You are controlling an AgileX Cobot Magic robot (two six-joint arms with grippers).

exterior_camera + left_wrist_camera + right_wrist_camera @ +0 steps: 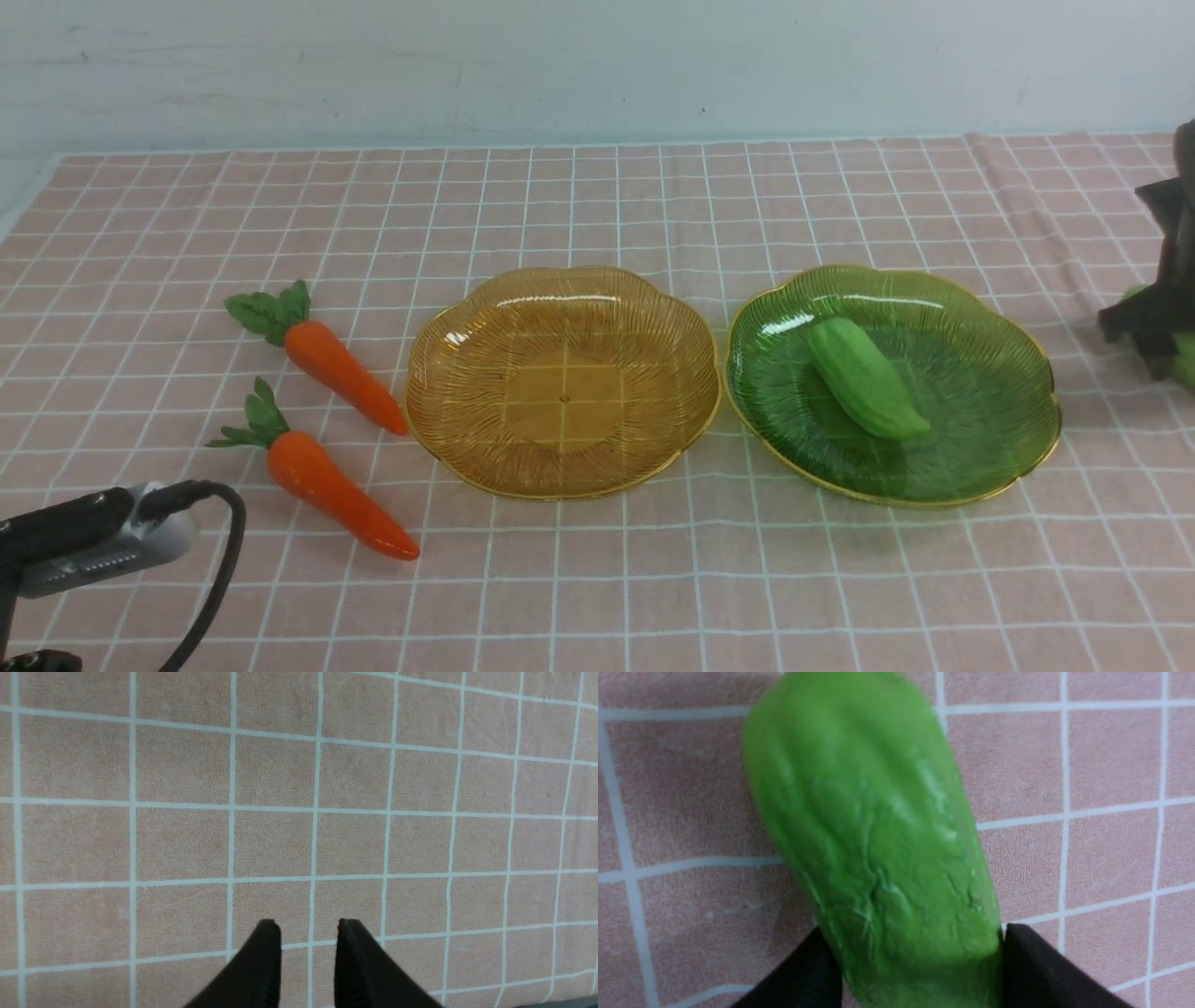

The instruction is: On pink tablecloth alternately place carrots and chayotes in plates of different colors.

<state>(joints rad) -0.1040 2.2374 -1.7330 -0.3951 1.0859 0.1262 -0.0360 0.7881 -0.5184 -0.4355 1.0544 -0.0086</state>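
1. Pink tablecloth (pixel 597 579): white grid, covers the whole work surface; everything below lies on it or over it.

2. Left gripper (pixel 308 926): nearest item, well to the left of the amber plate (pixel 485 373) and nearer the robot than it. Its jaws stand apart with nothing between them, over bare cloth. The front view shows only its wrist camera housing (pixel 93 546) and cable.

3. Near carrot (pixel 331 495): left of the amber plate, off its near-left rim. Its tip points toward the robot and its leaves point away.

4. Far carrot (pixel 336 369): left of the amber plate, roughly parallel to the near carrot. Its tip lies just beside the plate's left rim.

5. Amber plate: at the centre, holding nothing.

6. Green plate (pixel 990 392): just right of the amber plate, their rims nearly touching.

7. First chayote (pixel 864 378): lies inside the green plate on a diagonal, on the side toward the amber plate.

8. Right gripper (pixel 915 938): far right of the amber plate, beyond the green plate. Its fingers (pixel 1041 970) press both flanks of the second chayote.

9. Second chayote (pixel 873 826): clasped at one end between those fingers, the rest reaching out past the tips over the cloth. Whether it still rests on the cloth cannot be told.
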